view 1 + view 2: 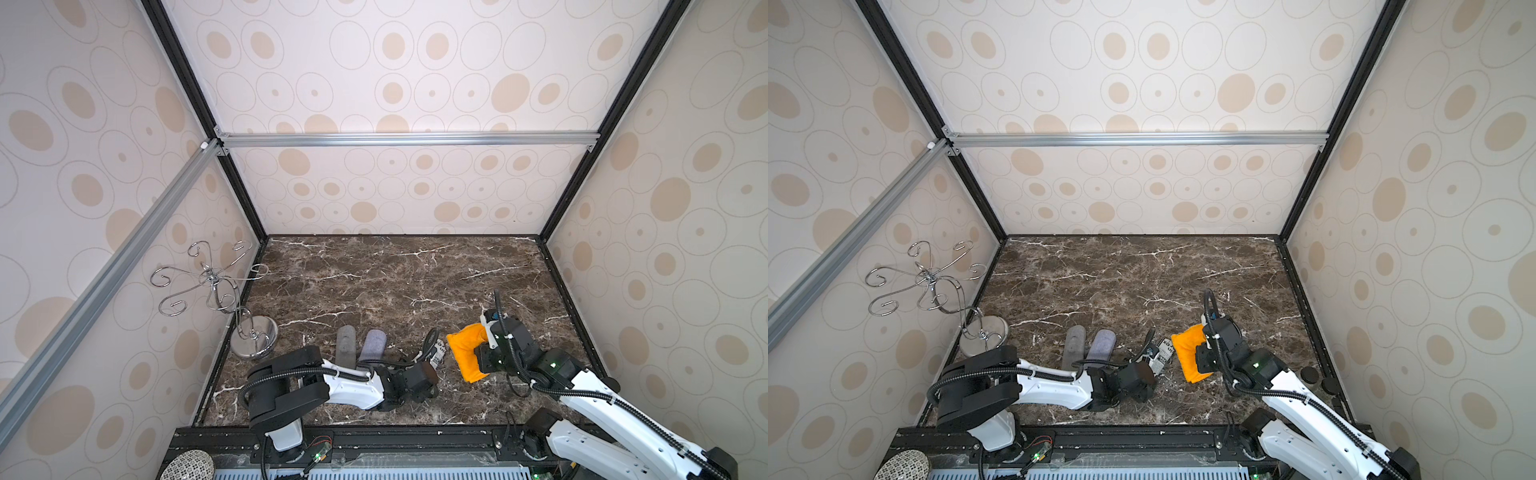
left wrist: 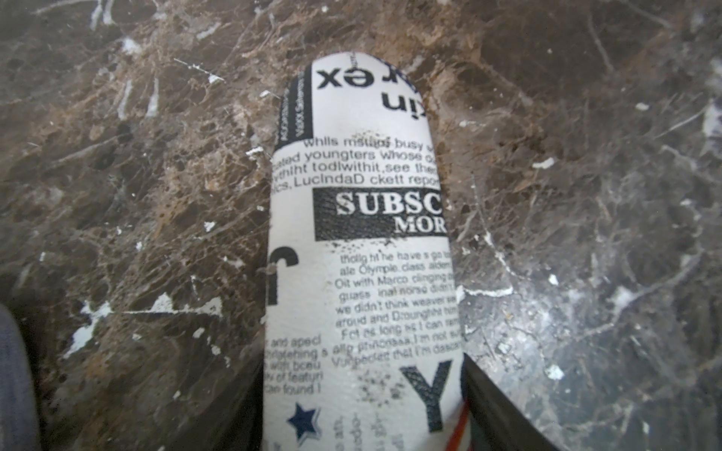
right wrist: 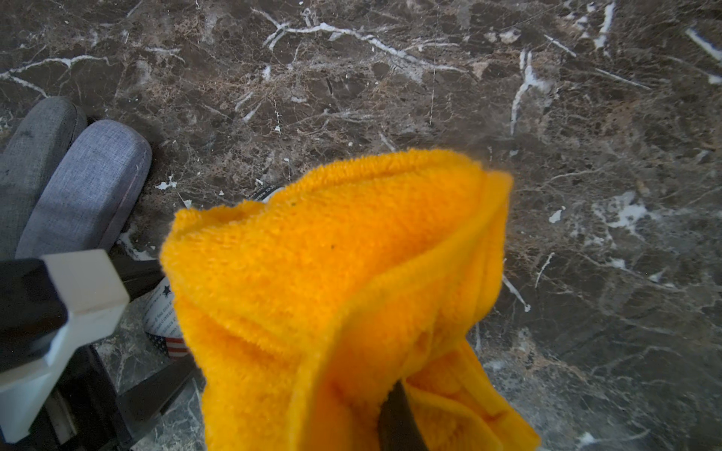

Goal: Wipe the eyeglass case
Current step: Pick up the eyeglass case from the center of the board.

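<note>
The eyeglass case [image 2: 359, 254] is white with black newspaper print. It lies on the dark marble table [image 1: 374, 282] near the front, and both top views show it [image 1: 439, 354] [image 1: 1163, 352]. My left gripper [image 2: 363, 371] is shut on its near end, with a dark finger pressed against each long side. My right gripper [image 3: 363, 390] is shut on a bunched orange cloth [image 3: 332, 273]. The cloth [image 1: 465, 353] hangs just right of the case and hides most of it in the right wrist view.
Two grey fabric cases [image 1: 345, 345] [image 1: 372, 345] lie side by side just left of my left gripper. A chrome hook stand [image 1: 254, 337] stands at the left wall. Patterned walls enclose three sides of the table. Two black round caps [image 1: 1310, 374] sit at the right edge.
</note>
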Available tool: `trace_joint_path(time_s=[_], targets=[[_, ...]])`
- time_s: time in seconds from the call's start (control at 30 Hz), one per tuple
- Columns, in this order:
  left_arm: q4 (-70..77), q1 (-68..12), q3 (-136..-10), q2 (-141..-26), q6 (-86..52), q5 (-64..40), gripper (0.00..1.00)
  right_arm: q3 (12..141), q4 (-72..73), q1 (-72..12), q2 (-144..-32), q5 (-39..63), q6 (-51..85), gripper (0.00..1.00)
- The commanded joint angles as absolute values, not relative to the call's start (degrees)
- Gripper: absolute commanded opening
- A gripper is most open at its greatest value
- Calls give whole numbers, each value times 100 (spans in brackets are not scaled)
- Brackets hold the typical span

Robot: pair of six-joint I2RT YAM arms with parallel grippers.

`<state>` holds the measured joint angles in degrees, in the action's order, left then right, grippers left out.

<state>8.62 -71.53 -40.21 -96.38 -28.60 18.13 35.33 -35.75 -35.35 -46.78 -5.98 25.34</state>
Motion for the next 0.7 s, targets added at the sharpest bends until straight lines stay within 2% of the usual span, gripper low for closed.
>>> trace_joint_path(time_s=[0.0,0.13,0.37,0.67], targets=[[796,-7216,-4050,-9757,-2745,1834,68,3532,-3527,-3578,-4666,-595,2507,4],[972,-7219,-3915,-9505,-2675,1842,64,3516,-3481,-3577,-4732,-519,2448,1],[1393,-7113,-3799,-9180,-2182,1188,60,3812,-3443,-3577,-5081,-416,2082,0],[1760,-6777,-3699,-8722,-1754,259,61,4186,-3410,-3657,-5794,-317,1882,0]])
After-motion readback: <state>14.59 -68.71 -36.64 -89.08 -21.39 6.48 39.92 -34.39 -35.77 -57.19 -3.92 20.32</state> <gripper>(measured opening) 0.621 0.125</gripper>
